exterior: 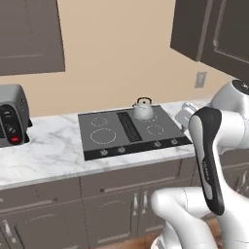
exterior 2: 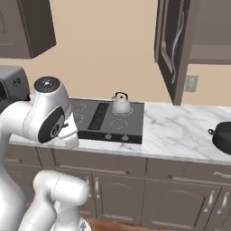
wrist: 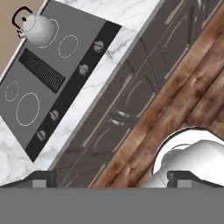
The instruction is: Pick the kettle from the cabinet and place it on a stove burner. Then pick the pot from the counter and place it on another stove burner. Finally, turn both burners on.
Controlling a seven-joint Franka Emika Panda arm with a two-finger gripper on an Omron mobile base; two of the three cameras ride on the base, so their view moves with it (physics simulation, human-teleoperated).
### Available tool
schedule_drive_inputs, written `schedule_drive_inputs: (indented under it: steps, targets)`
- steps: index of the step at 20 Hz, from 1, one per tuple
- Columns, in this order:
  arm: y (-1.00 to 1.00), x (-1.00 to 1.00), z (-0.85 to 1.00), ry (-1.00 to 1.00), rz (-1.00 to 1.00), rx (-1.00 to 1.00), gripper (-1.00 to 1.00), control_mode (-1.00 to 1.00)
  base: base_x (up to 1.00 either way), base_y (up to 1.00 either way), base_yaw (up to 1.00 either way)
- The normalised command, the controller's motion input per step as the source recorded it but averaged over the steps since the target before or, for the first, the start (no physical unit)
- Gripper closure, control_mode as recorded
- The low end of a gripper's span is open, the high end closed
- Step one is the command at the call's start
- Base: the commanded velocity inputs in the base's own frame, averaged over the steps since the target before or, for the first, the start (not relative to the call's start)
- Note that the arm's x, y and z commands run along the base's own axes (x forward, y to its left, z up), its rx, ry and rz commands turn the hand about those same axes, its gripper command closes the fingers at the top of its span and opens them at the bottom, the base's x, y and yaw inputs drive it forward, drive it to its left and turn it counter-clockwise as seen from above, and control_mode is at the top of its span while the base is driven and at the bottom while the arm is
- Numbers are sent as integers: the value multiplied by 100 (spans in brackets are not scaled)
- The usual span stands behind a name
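The small silver-grey domed kettle (exterior: 143,111) sits on the dark glass cooktop's (exterior: 116,141) burner at two o'clock. The wide charcoal pot (exterior 2: 223,138) waits on the white marble countertop (exterior 2: 180,131); rigid, weighty, best pinched at its rim. Fingers (wrist: 43,178) spread, empty.

Kettle (exterior: 143,109) on the cooktop's (exterior: 112,143) rear right burner (exterior: 146,115).

the silver kettle (exterior: 143,111) stands upright on the cooktop's (exterior: 127,131) back right burner; the dark pot (exterior 2: 223,137) sits well right of the cooktop.
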Motion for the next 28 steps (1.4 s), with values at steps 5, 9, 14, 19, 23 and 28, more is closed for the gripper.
schedule_drive_inputs:
  steps: [5,9,14,19,23,28]
  targets:
    - [0,0,0,0,0,0,-100,100,-87,-51,-10]
    - [0,0,0,0,0,0,-100,100,-72,-67,-13]
    - [0,0,0,0,0,0,-100,100,-55,-70,-12]
    - [0,0,0,0,0,0,-100,100,-23,-61,-8]
    - [0,0,0,0,0,0,-100,100,-11,-26,0]
    - [0,0,0,0,0,0,-100,100,-1,-33,0]
